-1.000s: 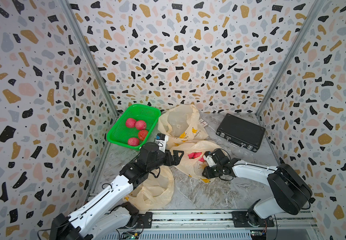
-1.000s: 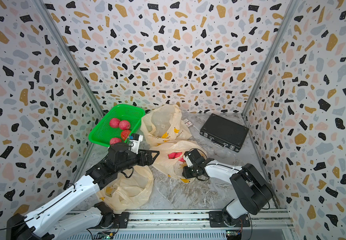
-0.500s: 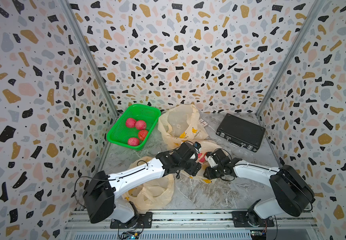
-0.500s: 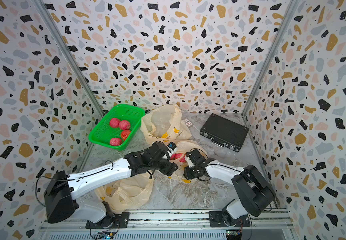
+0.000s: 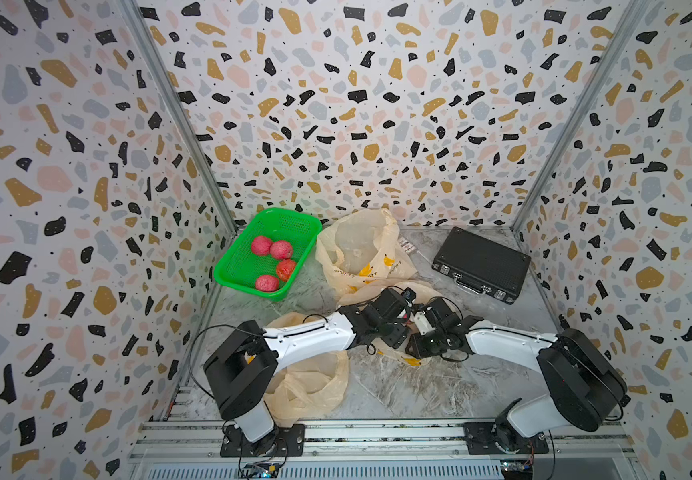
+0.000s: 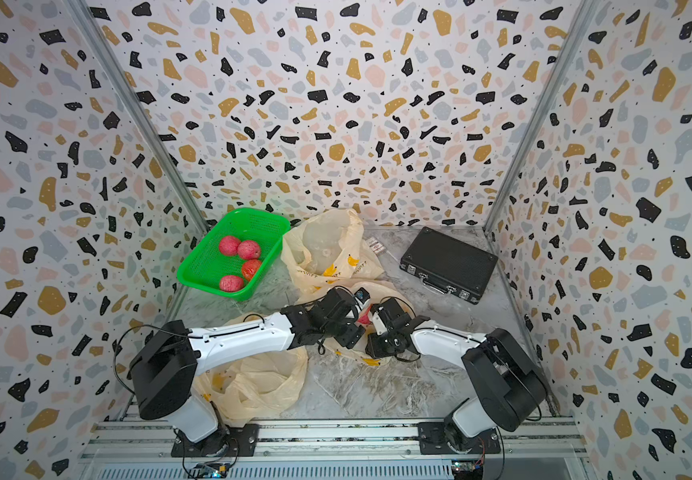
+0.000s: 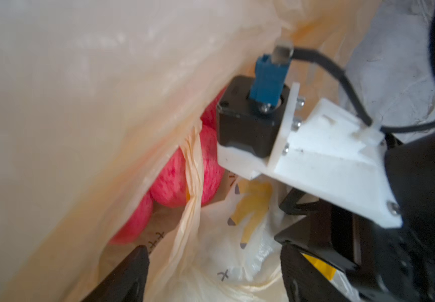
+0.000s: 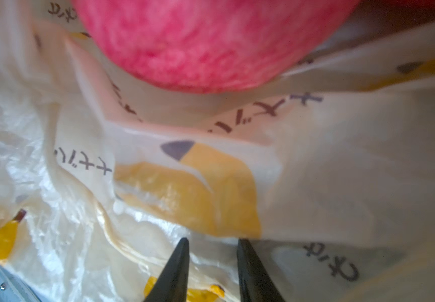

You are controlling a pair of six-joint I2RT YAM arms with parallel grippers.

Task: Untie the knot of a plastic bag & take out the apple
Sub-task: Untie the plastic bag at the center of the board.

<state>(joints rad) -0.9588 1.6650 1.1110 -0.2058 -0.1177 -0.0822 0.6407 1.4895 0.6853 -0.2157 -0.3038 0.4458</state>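
Apple in bag: ease wide-open left gripper past loose fold, straddle squarely; right gripper narrow, hold on bag unclear.

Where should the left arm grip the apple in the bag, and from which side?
Grip the apple across its round middle, entering through the bag mouth, where red skin shows bare. A plastic fold crosses it; set jaws either side.

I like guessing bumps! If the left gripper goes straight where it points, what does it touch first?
Probably the thin pale-yellow plastic bag: a crinkled strip hangs ahead of the open left gripper. The round pink-red apple sits just behind, though depth is hard to judge.
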